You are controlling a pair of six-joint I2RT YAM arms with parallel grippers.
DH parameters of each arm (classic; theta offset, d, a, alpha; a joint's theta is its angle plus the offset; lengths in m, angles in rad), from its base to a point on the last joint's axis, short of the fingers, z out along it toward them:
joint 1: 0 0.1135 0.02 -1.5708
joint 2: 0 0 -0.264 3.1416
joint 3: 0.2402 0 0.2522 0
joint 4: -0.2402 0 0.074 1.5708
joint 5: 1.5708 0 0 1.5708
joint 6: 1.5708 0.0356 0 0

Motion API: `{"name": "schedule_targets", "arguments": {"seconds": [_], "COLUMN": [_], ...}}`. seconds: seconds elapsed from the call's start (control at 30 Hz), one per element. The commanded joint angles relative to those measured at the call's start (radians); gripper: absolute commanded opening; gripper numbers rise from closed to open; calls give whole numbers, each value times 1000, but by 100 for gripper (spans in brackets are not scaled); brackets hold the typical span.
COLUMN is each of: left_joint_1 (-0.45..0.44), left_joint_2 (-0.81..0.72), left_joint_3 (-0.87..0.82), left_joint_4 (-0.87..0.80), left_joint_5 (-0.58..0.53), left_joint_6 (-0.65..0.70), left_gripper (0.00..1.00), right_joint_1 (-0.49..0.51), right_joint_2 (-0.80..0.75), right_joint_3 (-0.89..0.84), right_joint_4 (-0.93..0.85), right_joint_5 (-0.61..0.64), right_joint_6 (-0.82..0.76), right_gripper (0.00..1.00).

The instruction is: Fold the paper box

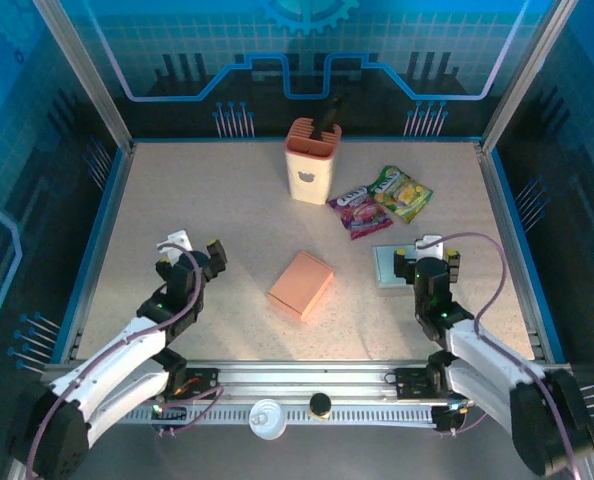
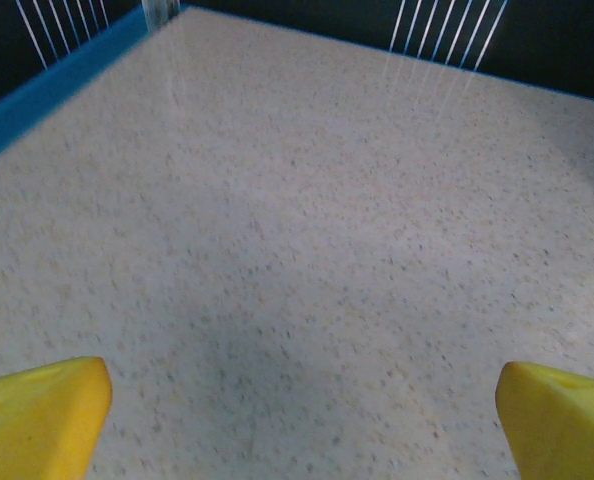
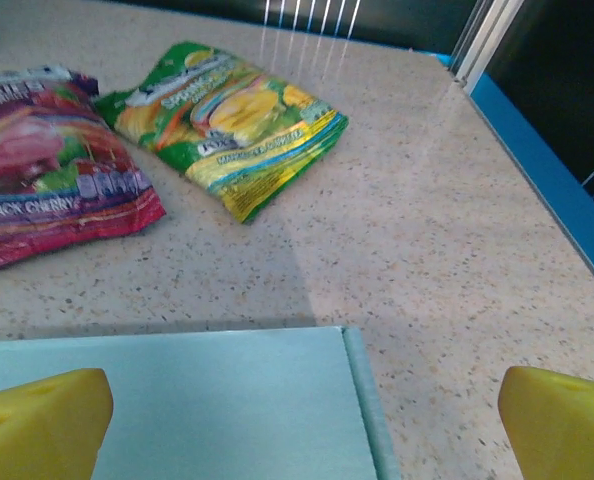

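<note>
Salmon-orange paper box (image 1: 301,285): closed, a low rectangular block lying flat on the speckled table (image 1: 217,190), turned at a slant, top face smooth with no loose flaps to be seen. Placed between the two grippers, to the right of the left gripper (image 1: 190,255) and to the left of the right gripper (image 1: 427,252), touching neither.

Left gripper: spread wide, nothing between its yellow fingertips (image 2: 37,415), which sit at the far edges of the left wrist view with bare tabletop in the gap. Pointed away from the arm bases.

Right gripper: likewise spread wide and gripping nothing, yellow fingertips (image 3: 39,420) far apart. Directly below it and between the fingertips, a flat pale blue-green sheet (image 3: 197,400) with a raised edge along its right side; contact with the sheet not possible to judge.

Beyond the right gripper, just past the sheet: a purple snack bag (image 3: 47,160) to the left and a green and yellow snack bag (image 3: 227,125) beside it, edges meeting. Farther off, beyond the box: an upright orange and cream holder (image 1: 310,160).
</note>
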Motion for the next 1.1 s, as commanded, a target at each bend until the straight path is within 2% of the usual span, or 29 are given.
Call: {"name": "schedule_targets", "arguments": {"seconds": [0.0,0.07,0.23,0.3,0.4,0.47,0.57,0.6,0.63,0.67,0.77,0.87,0.93,1.0,1.07], "left_joint_1": [53,115,220,234,238,240,265,253,249,254,255,257,264,286,354], "left_joint_2": [53,92,270,352,433,512,745,764,717,709,768,760,736,716,697], "left_joint_3": [32,57,-98,-108,-95,-113,-134,-118,-103,-100,-128,-120,-84,-10,33], "left_joint_4": [169,160,603,718,807,952,1223,1252,1139,1113,1265,1241,1141,973,851], "left_joint_5": [23,136,277,315,366,371,391,383,417,409,390,390,385,362,449], "left_joint_6": [184,197,292,341,391,410,385,417,413,401,414,409,393,355,287], "left_gripper": [99,99,99,99,99,99,99,99,99,99,99,99,99,99,99], "right_joint_1": [-24,-37,-60,-77,-66,-59,-66,-72,-77,-78,-81,-86,-94,-112,-153], "right_joint_2": [107,180,347,461,511,516,527,545,556,549,550,536,512,498,487], "right_joint_3": [-16,-26,-31,-52,-25,-20,-16,-8,7,10,10,30,73,129,192], "right_joint_4": [382,505,725,873,876,875,874,875,875,856,858,807,697,570,424], "right_joint_5": [-81,-115,-166,-179,-233,-225,-237,-247,-244,-244,-245,-235,-217,-209,-258], "right_joint_6": [-73,-81,-121,-108,-148,-153,-148,-146,-150,-147,-143,-133,-112,-80,-40], "right_gripper": [100,100,100,100,100,100,100,100,100,100,100,100,100,100,100]}}
